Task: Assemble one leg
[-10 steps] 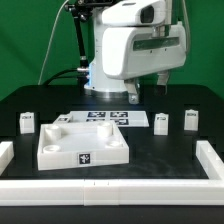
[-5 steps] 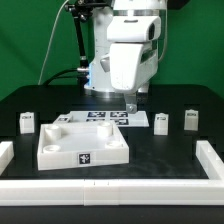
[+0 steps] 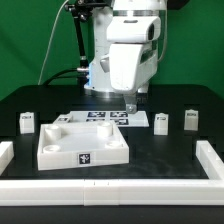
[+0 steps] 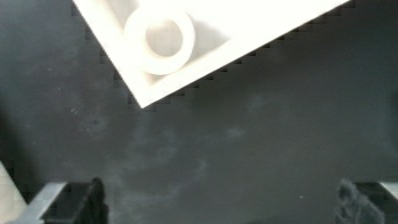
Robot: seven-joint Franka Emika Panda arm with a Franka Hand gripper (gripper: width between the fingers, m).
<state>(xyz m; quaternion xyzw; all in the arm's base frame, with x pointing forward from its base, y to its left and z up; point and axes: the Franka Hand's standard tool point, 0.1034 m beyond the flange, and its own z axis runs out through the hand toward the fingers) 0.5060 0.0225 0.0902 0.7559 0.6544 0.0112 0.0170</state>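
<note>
**Leg not yet grasped — pincer empty**

Pincer (image 4: 221, 203) is spread wide with nothing between its fingers. It hangs above the dark worktop (image 3: 160, 150), near a corner of the tabletop (image 3: 82, 143). The corner socket (image 4: 164, 40) in the wrist view is empty. Three posts stand loose and untouched: one leg (image 3: 27, 122) at the exterior view's left, and a nearer leg (image 3: 163, 121) and an outer leg (image 3: 190, 119) at its right. Judgement: nothing is done yet — grasp, carry and insertion are all left.
</note>
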